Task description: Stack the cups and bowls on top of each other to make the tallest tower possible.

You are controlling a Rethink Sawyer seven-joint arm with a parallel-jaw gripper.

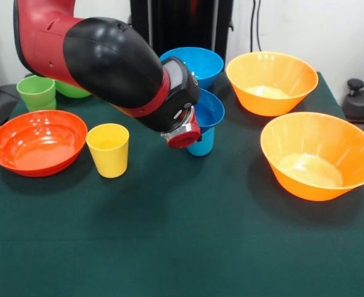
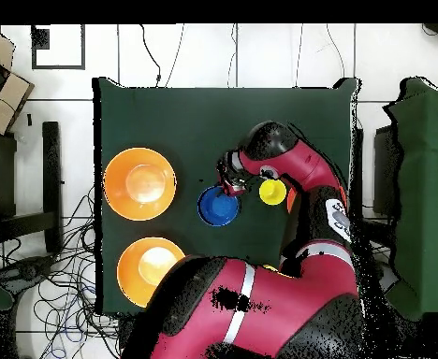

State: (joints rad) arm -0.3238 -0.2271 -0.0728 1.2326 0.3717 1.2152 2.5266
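Near the middle of the green table [image 1: 169, 247], the small dark blue bowl [image 1: 210, 110] sits in an upright light blue cup [image 1: 202, 143], the gripper [image 2: 228, 174] just beside it, grip state hidden, so any added piece should be lowered centred and gently.

The front camera sits low and close at one edge of the green table [image 1: 188, 247], looking across it toward a white wall; the arm [image 1: 108, 62] fills the upper left of the frame. The overhead camera hangs high, looking straight down, taking in the whole table [image 2: 167, 122] and surrounding floor. Both views share the two orange bowls [image 1: 318, 154] [image 2: 140, 183], the small blue bowl [image 1: 208, 110] [image 2: 218, 206] and a yellow cup [image 1: 108, 150] [image 2: 272, 192].
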